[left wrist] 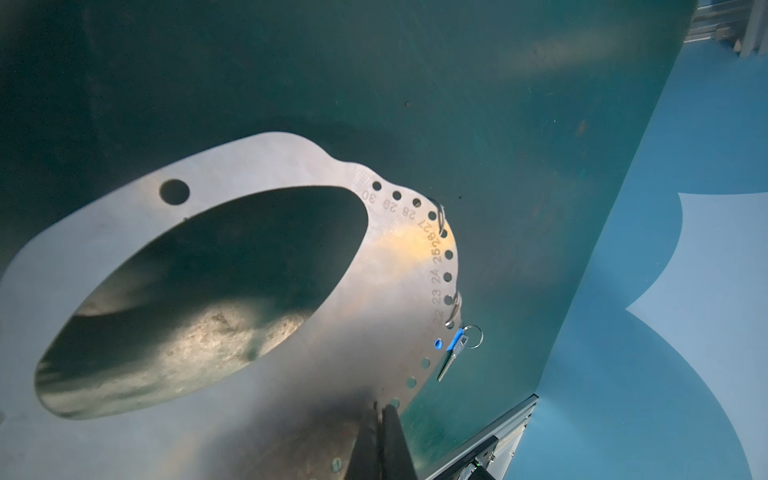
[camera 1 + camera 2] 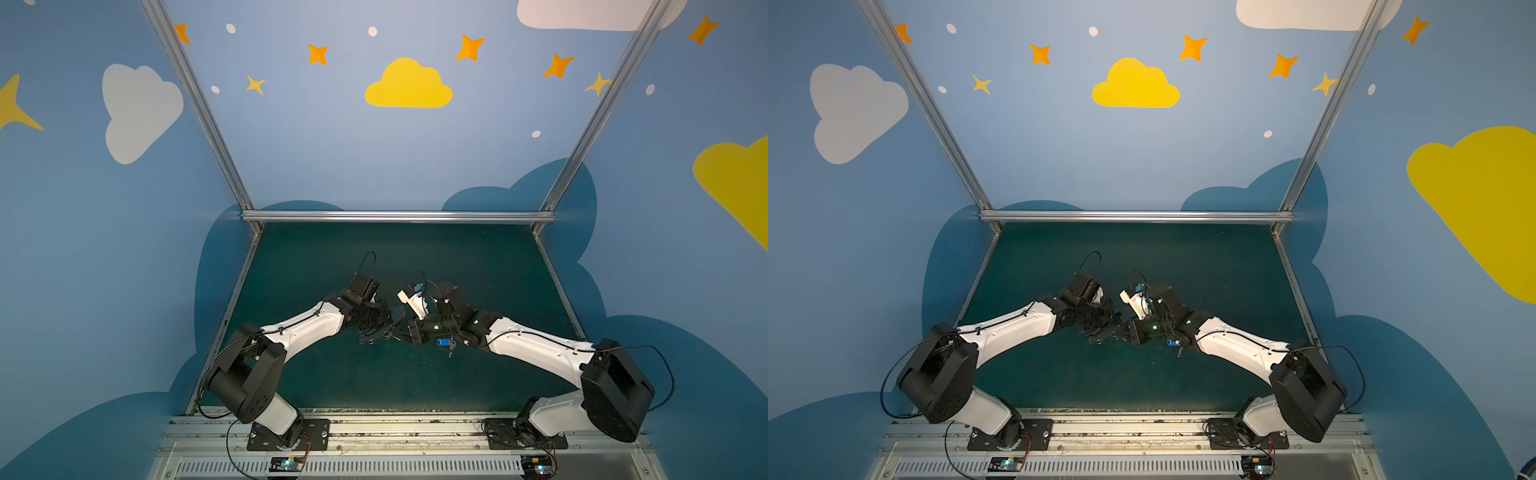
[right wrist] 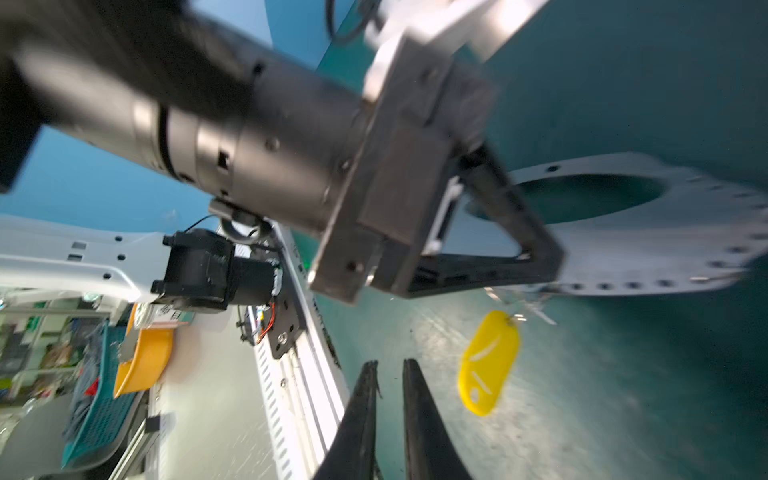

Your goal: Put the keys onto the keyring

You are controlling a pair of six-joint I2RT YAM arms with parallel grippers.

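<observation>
I had the left gripper (image 1: 380,419) pressed together on the edge of the keyring (image 1: 124,216), holding it tilted up off the mat (image 1: 519,124). The yellow key (image 3: 490,361) dangled just under the keyring's holed edge. It seemed to hang from a ring there, though blur kept me from confirming the link. The right gripper (image 3: 390,395) stood beside it, jaws narrowly apart and pinching nothing. I judged the yellow key done or nearly so, and the blue key (image 1: 452,351) next. It lay flat on the mat with its own small wire ring, just beyond the keyring's edge and not attached. The next move called for lowering the right gripper onto it, pinching the tag, and working its ring onto a spare split ring (image 1: 455,307) or edge hole. In both top views the right arm (image 2: 536,345) hung directly over the blue key and the two grippers nearly met, so room was tight. The dangling yellow tag could also snag.
</observation>
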